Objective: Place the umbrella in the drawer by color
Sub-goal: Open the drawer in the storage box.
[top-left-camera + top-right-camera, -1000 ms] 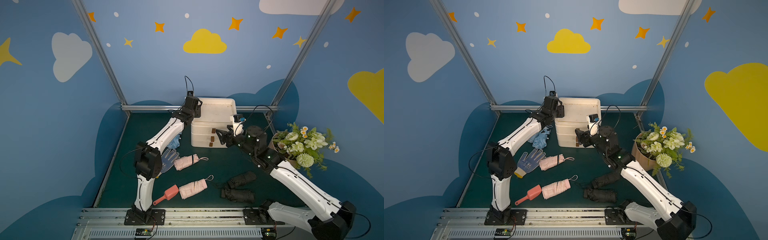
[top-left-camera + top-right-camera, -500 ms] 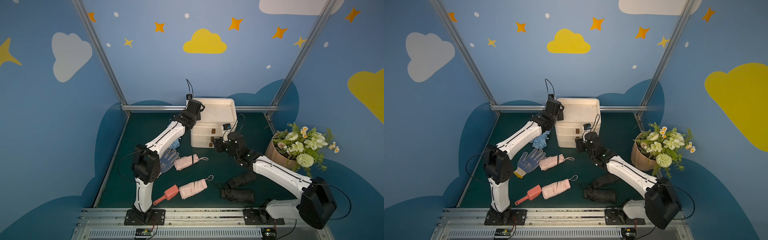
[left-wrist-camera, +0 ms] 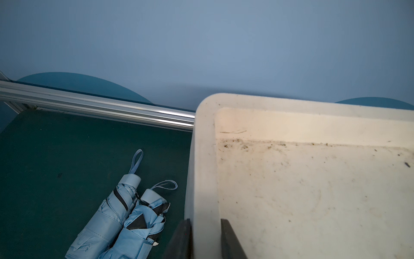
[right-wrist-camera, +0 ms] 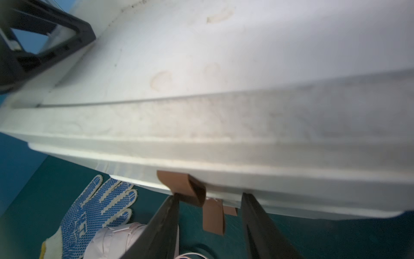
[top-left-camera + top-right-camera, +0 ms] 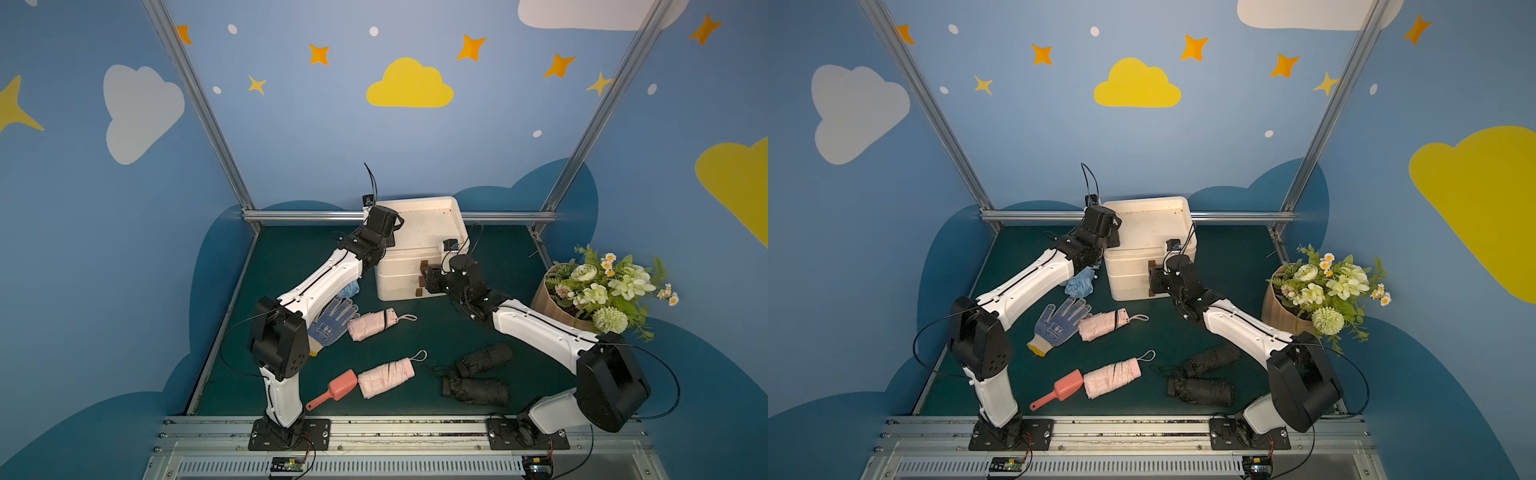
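The white drawer unit [image 5: 415, 249] [image 5: 1142, 249] stands at the back of the mat. My left gripper [image 3: 206, 220] [image 5: 387, 246] is shut on the left rim [image 3: 202, 179] of its top tray, one finger outside and one inside. At the drawer fronts, my right gripper [image 4: 209, 196] [image 5: 426, 280] is open, its fingers on either side of the brown pull tabs [image 4: 212, 217]. Two pink umbrellas [image 5: 372, 324] [image 5: 386, 378] and two black umbrellas [image 5: 482, 359] [image 5: 476, 390] lie on the mat. Two light blue umbrellas [image 3: 105, 219] [image 3: 139, 228] lie left of the unit.
A blue-dotted work glove [image 5: 332, 322] lies under the left arm, beside the nearer-back pink umbrella. A red-orange scoop [image 5: 336, 388] touches the front pink umbrella. A flower pot [image 5: 598, 291] stands at the right edge. A metal rail [image 3: 96, 107] runs behind the unit.
My right arm has dropped low and brought its gripper to the drawer fronts, jaws narrower. My left gripper has come down and closed on the tray's left rim.
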### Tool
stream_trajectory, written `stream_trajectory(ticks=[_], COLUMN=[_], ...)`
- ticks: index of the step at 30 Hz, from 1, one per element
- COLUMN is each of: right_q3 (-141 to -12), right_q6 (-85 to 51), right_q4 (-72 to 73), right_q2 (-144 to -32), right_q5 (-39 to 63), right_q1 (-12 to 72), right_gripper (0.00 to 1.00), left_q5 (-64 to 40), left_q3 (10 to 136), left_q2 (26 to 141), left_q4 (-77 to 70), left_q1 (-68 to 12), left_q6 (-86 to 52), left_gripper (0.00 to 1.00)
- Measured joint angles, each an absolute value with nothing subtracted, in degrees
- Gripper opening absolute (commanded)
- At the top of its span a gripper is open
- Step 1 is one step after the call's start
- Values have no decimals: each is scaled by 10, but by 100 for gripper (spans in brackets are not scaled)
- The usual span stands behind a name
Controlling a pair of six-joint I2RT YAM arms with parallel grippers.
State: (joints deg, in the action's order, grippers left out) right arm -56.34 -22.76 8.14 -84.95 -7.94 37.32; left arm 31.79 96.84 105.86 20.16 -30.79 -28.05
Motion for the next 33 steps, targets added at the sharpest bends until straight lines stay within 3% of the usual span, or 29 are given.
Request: stream_trajectory(ticks=[6,11,14,17,33], right_q3=[-579,-580,-580,-580,-554], right_q6=[-227,-213,-204,-195,-186], right_q4=[89,96,100,99,13], right_q2=[-878,-889,-889,-889,-788], right_q5=[-70,-71,-70,-69,-11], right_q1=[375,375,376,375,375], right_gripper=[49,21,16,1,0], left_q5=[322,323,324,324,316], left_q3=[965,962,962,961,962], left_q2=[1057,1056,1056,1056,1056], left_q4=[197,192,192,191,190], left_q1=[-307,-308,-308,-308,-303], left_q6=[-291,-297,-297,-296,-287], left_gripper=[25,25,25,25,25])
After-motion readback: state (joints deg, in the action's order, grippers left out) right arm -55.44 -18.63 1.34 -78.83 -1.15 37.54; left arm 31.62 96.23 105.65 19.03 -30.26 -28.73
